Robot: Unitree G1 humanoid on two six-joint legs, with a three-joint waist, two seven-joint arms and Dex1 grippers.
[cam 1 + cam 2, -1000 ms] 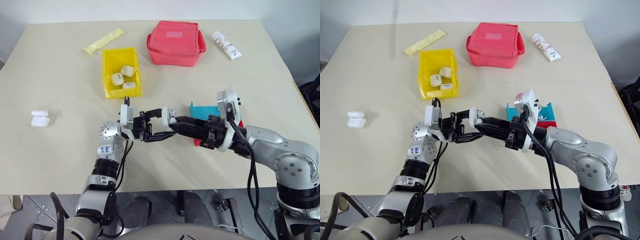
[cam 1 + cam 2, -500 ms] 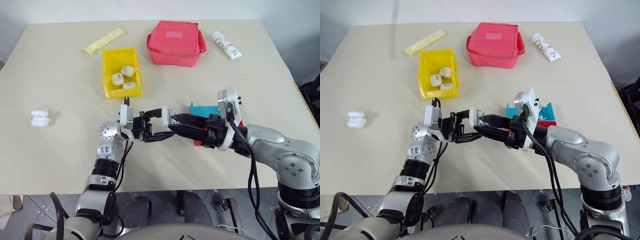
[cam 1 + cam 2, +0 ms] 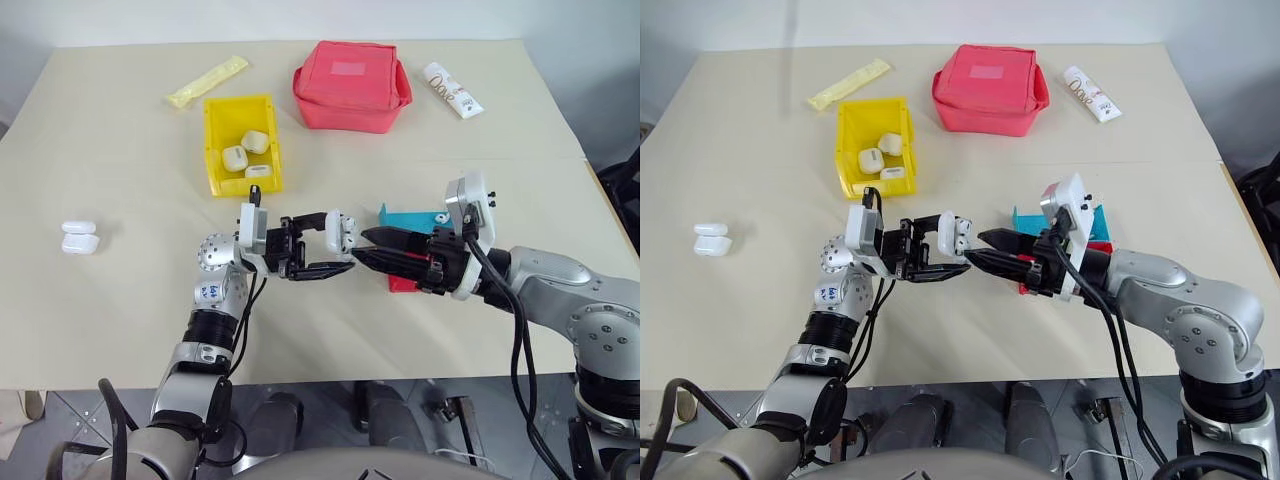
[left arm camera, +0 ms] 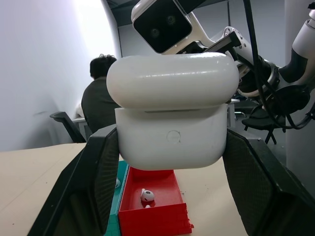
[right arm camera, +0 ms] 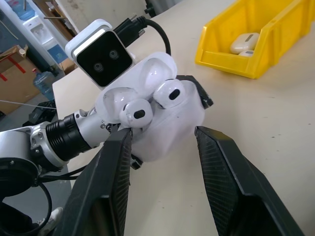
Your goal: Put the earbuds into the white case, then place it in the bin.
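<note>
Left gripper (image 3: 322,250): clamps glossy white earbud case (image 3: 338,232) | right gripper (image 3: 372,247): released, backed toward 3 o'clock, empty | earbuds (image 5: 150,101) seated | next: close lid.

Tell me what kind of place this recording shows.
Probably a lab or office workroom: a beige table set with sorting props, a seated person on an office chair behind, and cardboard boxes against a wall.

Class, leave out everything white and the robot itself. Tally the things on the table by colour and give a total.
Red: 2 (pouch, red tray)
Yellow: 2 (bin, sachet)
Blue: 1 (blue tray)
Total: 5
</note>
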